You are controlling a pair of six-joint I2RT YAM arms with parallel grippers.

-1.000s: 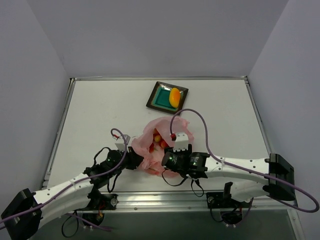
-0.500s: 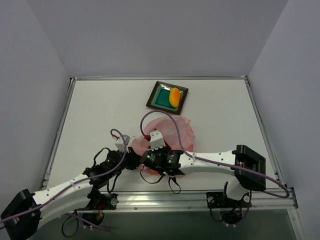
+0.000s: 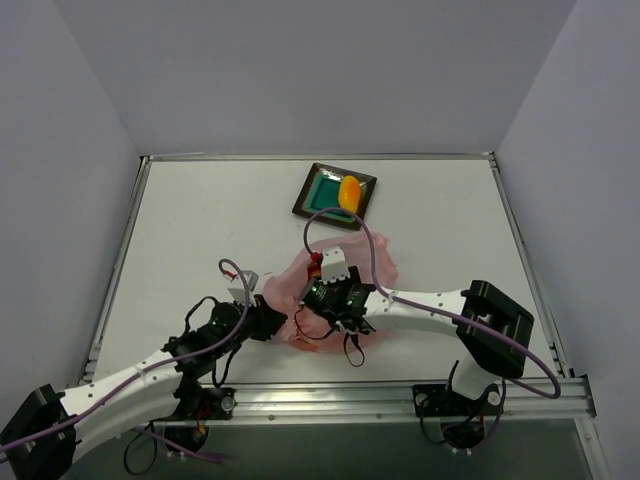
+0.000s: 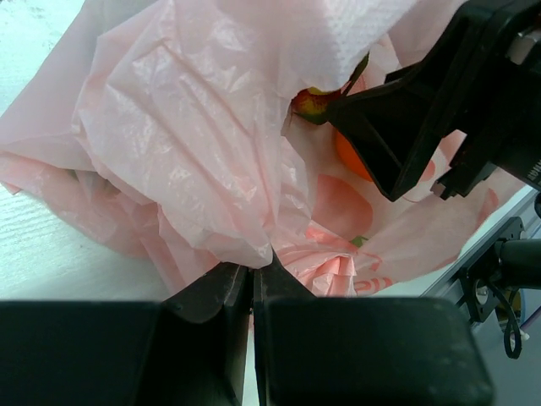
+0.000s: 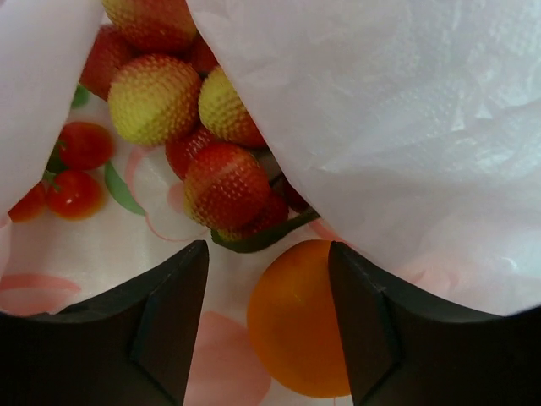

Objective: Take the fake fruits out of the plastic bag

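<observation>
1. the right gripper [image 5: 269,254] is hovering with its jaws wide apart over the round glossy orange plastic fruit [image 5: 300,317], which is lying inside the thin crinkled translucent pink plastic bag [image 5: 380,101]. a flap of bag film is draping over the right side of this fruit. closing here is likely to pinch the film together with the fruit, so that a lift drags the bag along.
2. the cluster of bumpy red-and-yellow plastic fruits [image 5: 215,182] is lying just beside the orange fruit on its far side. an off-centre closure could catch the cluster or squeeze the smooth round fruit out of the pads.
3. the left gripper [image 4: 252,279] is clamping a fold of the bag at its near left edge, jaws narrow. if the film slips free, the bag mouth is likely to collapse over the fruits.
4. the left arm is reaching from the near left, low over the white table [image 3: 200,230].
5. the right arm is reaching from the near right, wrist pointing down into the bag mouth.
6. the oblong yellow-orange plastic mango [image 3: 349,194] is resting on the square dark-rimmed teal plate [image 3: 325,196], just beyond the bag. the small red pieces with green leaves [image 5: 72,169] are lying in the bag.
</observation>
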